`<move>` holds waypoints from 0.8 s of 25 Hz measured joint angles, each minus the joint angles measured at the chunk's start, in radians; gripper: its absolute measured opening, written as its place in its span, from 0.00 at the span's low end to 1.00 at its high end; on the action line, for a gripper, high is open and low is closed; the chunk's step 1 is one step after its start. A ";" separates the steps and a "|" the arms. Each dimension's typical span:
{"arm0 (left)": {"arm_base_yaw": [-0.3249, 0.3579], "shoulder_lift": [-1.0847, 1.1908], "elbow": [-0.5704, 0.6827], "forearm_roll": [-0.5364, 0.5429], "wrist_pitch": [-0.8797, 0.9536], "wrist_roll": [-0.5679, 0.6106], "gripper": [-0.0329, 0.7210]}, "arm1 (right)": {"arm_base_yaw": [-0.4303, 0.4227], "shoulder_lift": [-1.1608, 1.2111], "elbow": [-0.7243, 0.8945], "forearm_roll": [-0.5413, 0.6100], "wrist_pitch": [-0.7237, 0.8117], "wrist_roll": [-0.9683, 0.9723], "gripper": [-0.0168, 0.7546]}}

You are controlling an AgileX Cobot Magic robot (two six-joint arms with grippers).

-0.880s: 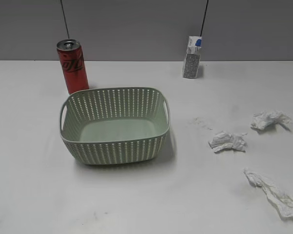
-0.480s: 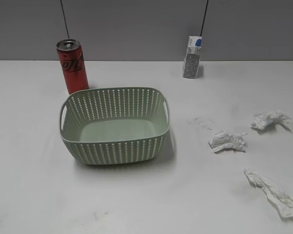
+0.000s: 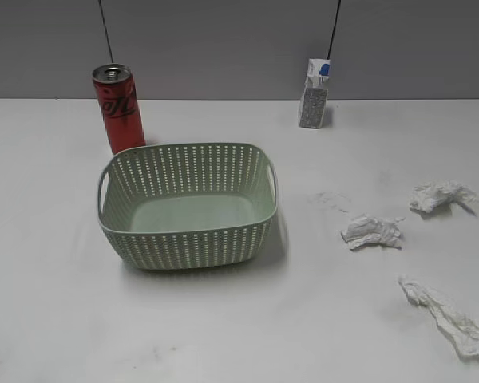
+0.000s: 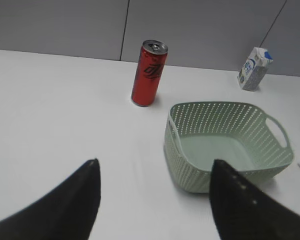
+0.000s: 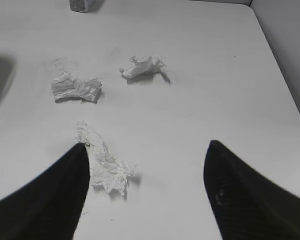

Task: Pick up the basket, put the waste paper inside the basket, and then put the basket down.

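Observation:
The pale sage-green basket [image 3: 188,206] stands empty on the white table; it also shows in the left wrist view [image 4: 225,145]. Three white waste paper wads lie to its right: one [image 3: 372,232], one [image 3: 439,195] and a longer one [image 3: 451,321]. In the right wrist view they show as a wad [image 5: 76,87], a wad [image 5: 143,66] and the long one [image 5: 102,165]. My left gripper [image 4: 154,172] is open and empty, left of and short of the basket. My right gripper [image 5: 146,152] is open and empty, just right of the long wad. Neither gripper shows in the exterior view.
A red soda can [image 3: 118,108] stands upright behind the basket's left corner, also in the left wrist view [image 4: 149,73]. A white-and-blue small carton [image 3: 314,94] stands at the back, near the grey wall. The table's right edge [image 5: 280,75] runs well away from the wads.

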 joint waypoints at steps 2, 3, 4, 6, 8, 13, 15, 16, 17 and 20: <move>-0.008 0.122 -0.021 -0.043 -0.041 0.020 0.73 | 0.000 0.000 0.000 0.000 0.000 0.000 0.72; -0.018 0.189 -0.032 -0.069 -0.059 0.039 0.73 | 0.000 0.000 0.000 0.000 0.000 0.000 0.72; -0.031 0.245 -0.042 -0.092 -0.077 0.061 0.73 | 0.000 0.000 0.000 0.000 -0.001 0.000 0.72; -0.058 0.381 -0.075 -0.123 -0.098 0.098 0.73 | 0.000 0.000 0.000 0.000 -0.001 0.000 0.72; -0.087 0.508 -0.121 -0.135 -0.108 0.126 0.73 | 0.000 0.000 0.000 0.000 -0.001 0.000 0.72; -0.176 0.856 -0.283 -0.109 -0.114 0.148 0.71 | 0.000 0.000 0.000 0.000 -0.001 0.000 0.72; -0.222 0.985 -0.352 -0.092 -0.112 0.145 0.68 | 0.000 0.000 0.000 0.000 -0.001 0.000 0.72; -0.248 1.052 -0.390 -0.067 -0.111 0.132 0.65 | 0.000 0.000 0.000 0.000 -0.001 0.000 0.72; -0.272 1.120 -0.427 -0.027 -0.108 0.096 0.64 | 0.000 0.000 0.000 0.000 -0.001 0.000 0.72; -0.306 1.302 -0.516 0.084 -0.078 -0.031 0.62 | 0.000 0.000 0.000 0.000 -0.001 0.000 0.72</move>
